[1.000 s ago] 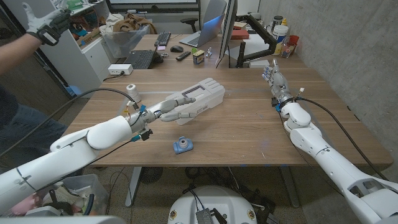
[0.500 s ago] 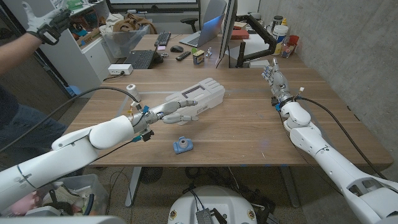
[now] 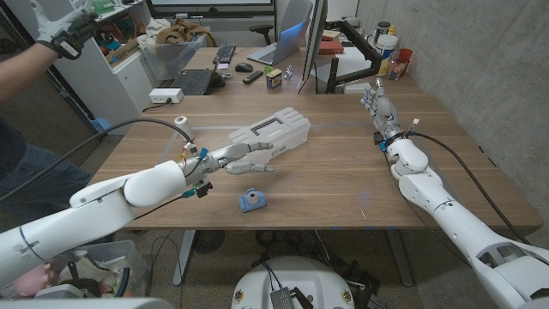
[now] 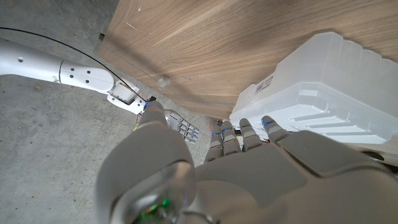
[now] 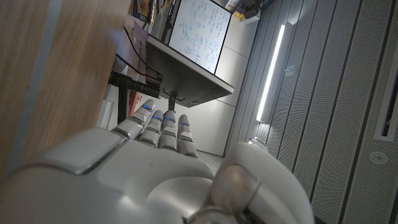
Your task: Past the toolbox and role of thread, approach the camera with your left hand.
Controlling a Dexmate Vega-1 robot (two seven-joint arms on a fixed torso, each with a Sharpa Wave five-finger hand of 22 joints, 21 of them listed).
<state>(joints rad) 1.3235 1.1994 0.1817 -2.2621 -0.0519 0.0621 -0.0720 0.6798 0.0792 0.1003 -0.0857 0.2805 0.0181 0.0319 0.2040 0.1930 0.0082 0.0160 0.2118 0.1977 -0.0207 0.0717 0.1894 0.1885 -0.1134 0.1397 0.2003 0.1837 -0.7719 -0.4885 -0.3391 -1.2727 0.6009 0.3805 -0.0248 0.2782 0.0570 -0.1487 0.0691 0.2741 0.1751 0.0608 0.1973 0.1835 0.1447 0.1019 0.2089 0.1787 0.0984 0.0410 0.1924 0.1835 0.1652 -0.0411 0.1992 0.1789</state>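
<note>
The left hand (image 3: 247, 156) is reaching over the wooden table (image 3: 343, 172) with its fingers spread and nothing in them, hovering just in front of the white toolbox (image 3: 273, 133). In the left wrist view the same hand (image 4: 236, 168) is showing its fingertips (image 4: 247, 127) close beside the toolbox (image 4: 317, 99), though whether they are touching it cannot be told. The small blue camera (image 3: 251, 201) is lying nearer the table's front edge than the toolbox, just below the left hand and apart from it. The spool of thread (image 3: 181, 125) is standing to the left of the toolbox, near the table's left edge. The right hand (image 3: 378, 107) is waiting well to the right of the toolbox, fingers straight and together, gripping nothing. A person's gloved hand (image 3: 67, 33) is showing raised beside the table, off to the left.
</note>
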